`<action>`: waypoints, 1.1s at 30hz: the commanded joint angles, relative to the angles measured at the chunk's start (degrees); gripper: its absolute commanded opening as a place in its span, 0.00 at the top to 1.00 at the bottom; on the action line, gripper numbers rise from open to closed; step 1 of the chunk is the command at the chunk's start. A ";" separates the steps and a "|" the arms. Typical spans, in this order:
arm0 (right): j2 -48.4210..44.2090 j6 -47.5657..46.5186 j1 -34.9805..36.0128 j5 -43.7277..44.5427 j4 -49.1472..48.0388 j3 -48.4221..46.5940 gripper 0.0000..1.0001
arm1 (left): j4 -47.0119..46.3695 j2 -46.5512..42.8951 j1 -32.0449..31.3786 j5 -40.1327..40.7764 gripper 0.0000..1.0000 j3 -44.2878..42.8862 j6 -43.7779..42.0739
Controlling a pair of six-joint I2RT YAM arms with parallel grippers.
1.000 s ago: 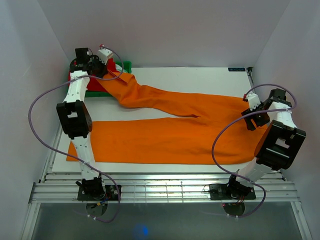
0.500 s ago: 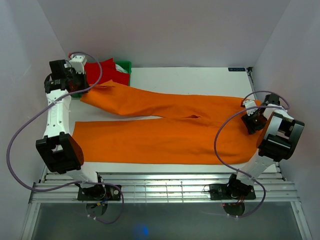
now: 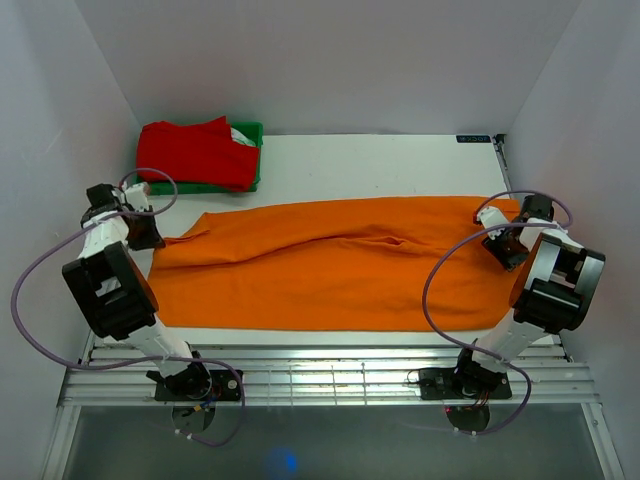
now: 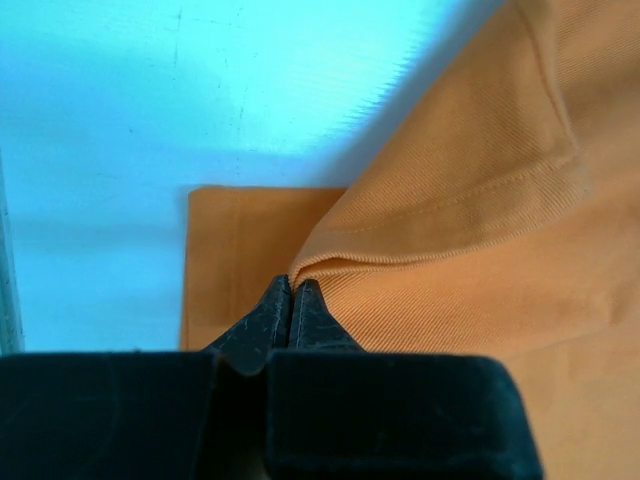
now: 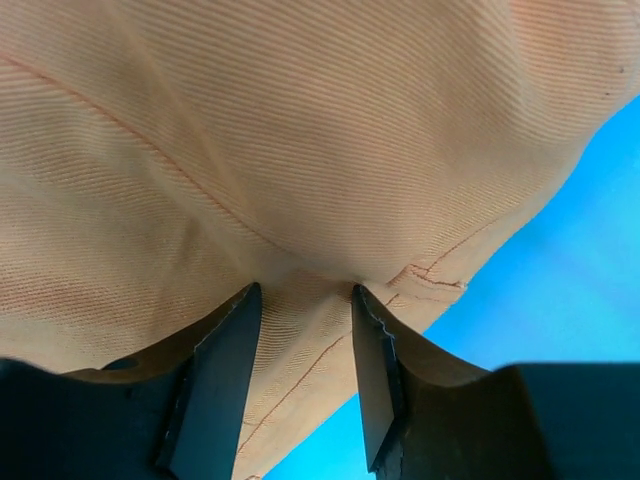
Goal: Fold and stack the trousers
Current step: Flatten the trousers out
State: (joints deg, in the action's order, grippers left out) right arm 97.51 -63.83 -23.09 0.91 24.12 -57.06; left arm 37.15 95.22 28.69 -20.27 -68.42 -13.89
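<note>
Wrist views alone: left jaws tight on trousers [image 4: 480,230] hem, right jaws apart astride cloth.

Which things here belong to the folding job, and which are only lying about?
Job in hand:
- trousers
- left gripper, pinching a leg hem
- right gripper, jaws astride the waist end

Lying about:
- red garment
- green bin holding it

Nothing legible; the dark label [image 3: 474,138] on the table [image 3: 400,160] edge is too small.
</note>
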 commanded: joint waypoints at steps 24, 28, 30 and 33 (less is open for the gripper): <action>5.48 5.12 -1.43 -14.19 24.22 -31.24 0.24 | 5.48 0.92 -20.41 2.50 0.39 -11.90 -14.70; 11.98 4.43 -1.25 -10.67 23.08 -36.27 0.27 | 7.06 5.14 -25.68 9.80 0.39 -13.75 -9.58; 13.75 3.28 -1.08 -10.23 22.99 -39.08 0.27 | 7.24 6.98 -26.75 14.10 0.39 -13.93 -7.74; 17.09 0.91 -0.11 -8.47 22.90 -41.81 0.28 | 7.85 9.62 -27.72 19.37 0.39 -14.11 -6.59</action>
State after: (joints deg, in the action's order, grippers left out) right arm 113.95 -60.86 -24.01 -9.69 46.15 -94.17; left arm 43.59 104.31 1.30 -9.96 -80.49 -24.32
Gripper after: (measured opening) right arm 0.723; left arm 0.613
